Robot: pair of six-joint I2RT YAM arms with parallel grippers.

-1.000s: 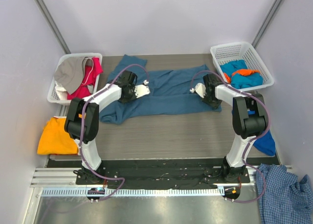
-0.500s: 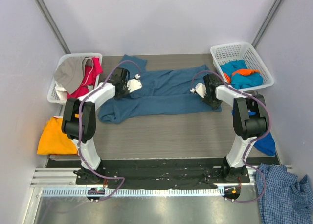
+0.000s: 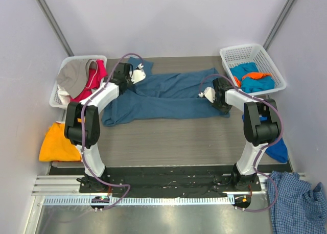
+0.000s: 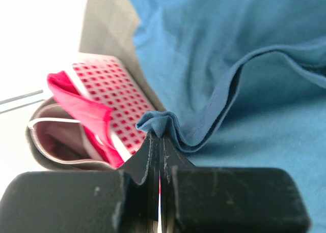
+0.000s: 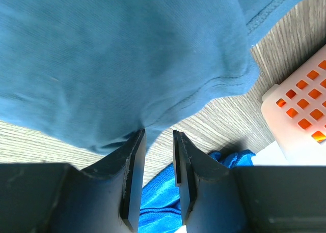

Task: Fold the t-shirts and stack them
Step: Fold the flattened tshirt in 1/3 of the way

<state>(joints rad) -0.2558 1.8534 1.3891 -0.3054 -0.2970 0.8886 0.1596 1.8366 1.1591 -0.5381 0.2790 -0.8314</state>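
Left wrist shows left gripper clamped on the hem of the tee, limp and light, likely best held there; whether right gripper grips cloth, I cannot tell.

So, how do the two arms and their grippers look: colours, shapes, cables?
Both the left arm and the right arm have white links and bulky black joints. A thin purple-grey cable loops along each arm. The left gripper and right gripper have flat black fingers on blocky black bodies.
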